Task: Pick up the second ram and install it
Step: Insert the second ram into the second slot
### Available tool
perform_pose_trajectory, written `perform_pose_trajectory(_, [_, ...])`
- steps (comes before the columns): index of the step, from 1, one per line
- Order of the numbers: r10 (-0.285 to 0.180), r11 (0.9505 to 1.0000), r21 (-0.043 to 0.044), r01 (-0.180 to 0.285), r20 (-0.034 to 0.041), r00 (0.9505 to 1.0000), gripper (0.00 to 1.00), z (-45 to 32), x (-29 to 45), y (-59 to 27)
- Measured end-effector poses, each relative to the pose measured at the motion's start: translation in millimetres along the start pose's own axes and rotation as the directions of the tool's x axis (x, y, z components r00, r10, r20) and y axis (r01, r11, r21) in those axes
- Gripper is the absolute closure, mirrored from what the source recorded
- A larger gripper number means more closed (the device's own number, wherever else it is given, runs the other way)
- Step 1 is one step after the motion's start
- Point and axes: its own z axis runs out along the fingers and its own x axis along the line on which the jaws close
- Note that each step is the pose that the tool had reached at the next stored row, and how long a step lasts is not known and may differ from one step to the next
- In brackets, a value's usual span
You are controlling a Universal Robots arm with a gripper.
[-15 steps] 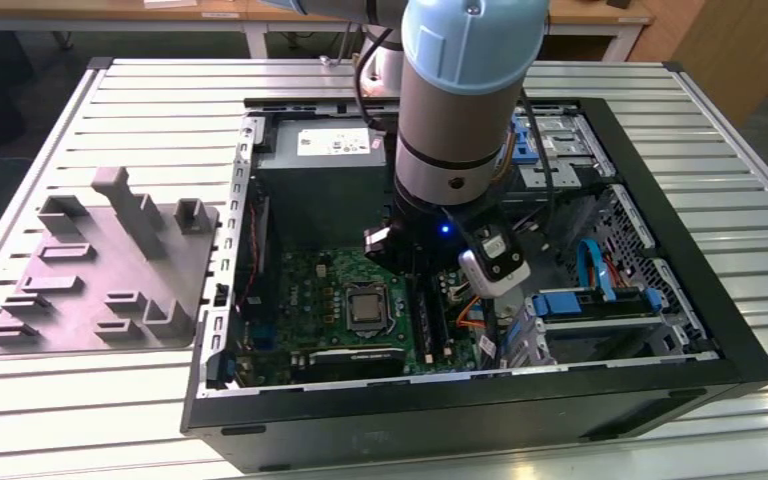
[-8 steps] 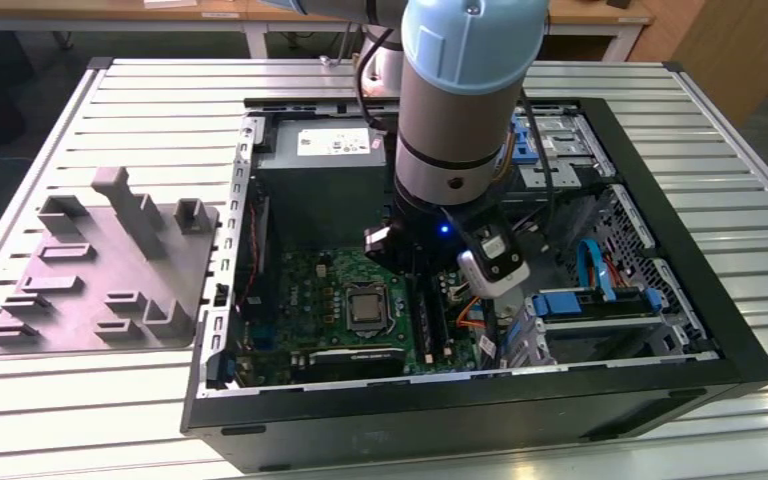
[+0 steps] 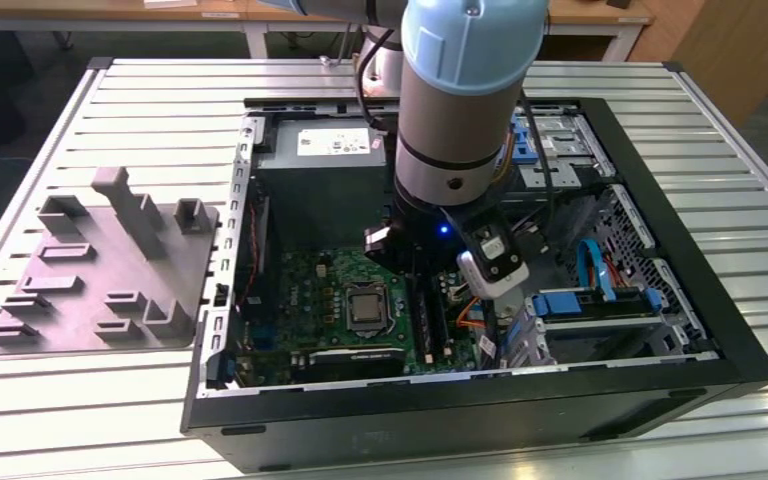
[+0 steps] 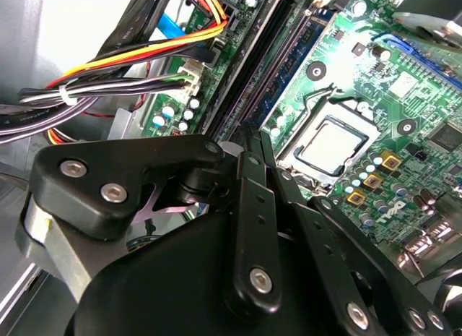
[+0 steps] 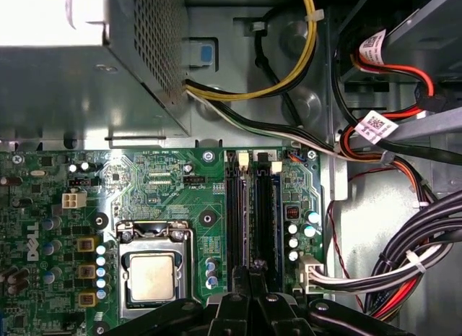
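You cannot single out the second ram with certainty. Look to the long black memory slots (image 5: pixel 267 206). In the second wrist view a bluish strip (image 4: pixel 287 65) runs edge-on along the slot on the processor socket's (image 4: pixel 332 148) side. The views do not settle whether that strip is the stick you want.

In both wrist views your hand (image 5: pixel 250 274) sits low over those slots, around the middle of their length. Its two thin black fingers (image 4: pixel 247 144) are drawn together with hardly a slit between them. You cannot tell whether anything is pinched there.

The slots stand just beside the socket on the green motherboard (image 5: pixel 166 184). On their other side a white connector (image 5: pixel 310 267) takes a bundle of black and coloured wires (image 5: pixel 404 264). Yellow and black leads (image 5: pixel 274 87) run from the power supply across the case wall above the board.

In the exterior view the arm (image 3: pixel 471 90) comes straight down into the open computer case (image 3: pixel 744 350) and covers the middle of the board. The case lies on its side on the slatted metal desk (image 3: pixel 157 100). A flat blue cable (image 3: pixel 595 270) curves through the drive bay on the exterior view's right. On the exterior view's left a grey fixture plate (image 3: pixel 104 270) with raised blocks rests on the desk just beside the case.
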Motion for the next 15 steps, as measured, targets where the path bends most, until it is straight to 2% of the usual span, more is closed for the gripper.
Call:
perform_pose_trajectory(9, [0.0,1.0,0.0006,0.0,-0.0003,1.0,0.89,0.6,0.0,0.0])
perform_pose_trajectory(15, [0.0,1.0,0.0049,0.0,-0.0001,1.0,0.89,-0.4,0.0,0.1])
